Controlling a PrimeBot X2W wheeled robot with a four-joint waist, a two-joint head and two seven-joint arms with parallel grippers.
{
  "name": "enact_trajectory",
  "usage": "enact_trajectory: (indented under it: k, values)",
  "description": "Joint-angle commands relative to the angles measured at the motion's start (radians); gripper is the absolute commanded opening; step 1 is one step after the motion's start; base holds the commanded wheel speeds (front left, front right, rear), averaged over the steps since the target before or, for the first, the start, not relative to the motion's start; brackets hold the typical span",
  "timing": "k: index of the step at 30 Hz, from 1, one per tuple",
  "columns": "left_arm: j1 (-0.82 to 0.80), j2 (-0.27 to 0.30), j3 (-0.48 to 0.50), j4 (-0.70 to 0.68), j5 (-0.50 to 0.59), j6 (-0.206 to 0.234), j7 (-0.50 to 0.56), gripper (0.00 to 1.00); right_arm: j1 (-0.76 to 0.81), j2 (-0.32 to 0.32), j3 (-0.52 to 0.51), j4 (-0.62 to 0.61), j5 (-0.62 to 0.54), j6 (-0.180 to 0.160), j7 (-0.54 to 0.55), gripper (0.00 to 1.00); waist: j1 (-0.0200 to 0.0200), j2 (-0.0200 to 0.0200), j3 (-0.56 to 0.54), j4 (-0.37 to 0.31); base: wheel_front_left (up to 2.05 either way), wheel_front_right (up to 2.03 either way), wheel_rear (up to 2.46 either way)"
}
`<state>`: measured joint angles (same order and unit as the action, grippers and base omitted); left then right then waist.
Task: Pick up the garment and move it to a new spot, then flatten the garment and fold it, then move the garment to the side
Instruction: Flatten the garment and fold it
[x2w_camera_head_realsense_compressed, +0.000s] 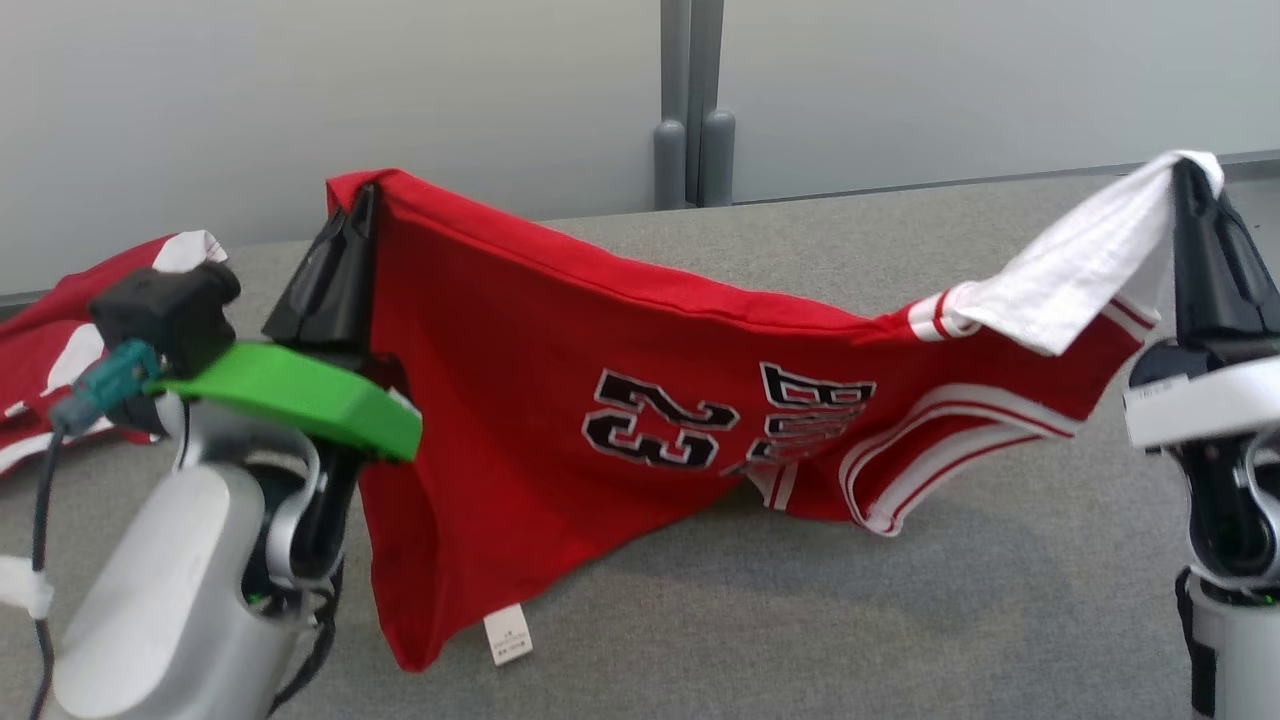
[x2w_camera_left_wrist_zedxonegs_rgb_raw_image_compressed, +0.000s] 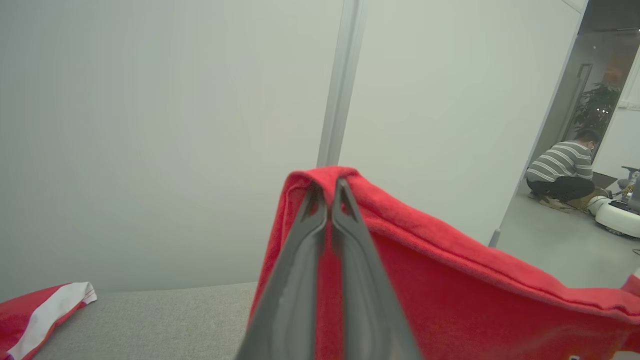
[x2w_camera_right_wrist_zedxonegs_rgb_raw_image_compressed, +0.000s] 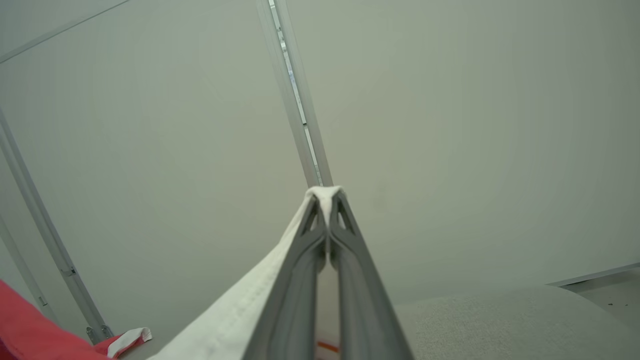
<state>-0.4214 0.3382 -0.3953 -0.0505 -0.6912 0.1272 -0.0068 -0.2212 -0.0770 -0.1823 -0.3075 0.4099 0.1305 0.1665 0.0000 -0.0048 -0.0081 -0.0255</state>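
Grey padded surface (x2w_camera_head_realsense_compressed: 900, 620), pale wall behind. Red garment (x2w_camera_head_realsense_compressed: 520, 400) hangs stretched over its middle. Left gripper (x2w_camera_head_realsense_compressed: 362, 200) pinches a red corner, right gripper (x2w_camera_head_realsense_compressed: 1186, 175) a white sleeve. Pick-up done; flattening, folding and side placement remain.

Garment (x2w_camera_head_realsense_compressed: 520, 330) spans table (x2w_camera_head_realsense_compressed: 900, 620); near strip free; jersey (x2w_camera_head_realsense_compressed: 30, 320) left

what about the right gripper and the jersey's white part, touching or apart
Touching. The right wrist view shows the right gripper shut on the jersey's white part, cloth pinched between its closed jaws.
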Motion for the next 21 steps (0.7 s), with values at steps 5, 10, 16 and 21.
enact_trajectory:
  k: [5,10,16,21]
  values:
    - [-0.259,0.042,0.017,0.177,0.031,-0.051,0.051,0.0,-0.289,-0.044,0.082,0.191,0.013,0.0,0.013,0.0,0.0,0.0048,0.173,-0.027,0.0,0.0,0.0]
    - [-0.533,0.076,0.02,0.371,0.087,-0.096,0.067,0.0,-0.636,-0.051,0.172,0.443,-0.015,0.0,-0.023,0.0,0.0,0.0048,0.281,-0.056,0.0,0.0,0.0]
    - [-0.797,0.125,0.013,0.545,0.182,-0.117,0.026,0.0,-1.003,-0.026,0.195,0.736,-0.094,0.0,-0.121,0.0,0.0,0.0048,0.361,-0.095,0.0,0.0,0.0]
    - [-0.993,0.181,0.01,0.684,0.265,-0.131,-0.083,0.0,-1.237,0.012,0.194,0.932,-0.141,0.0,-0.261,0.0,0.0,0.0048,0.399,-0.142,0.0,0.0,0.0]
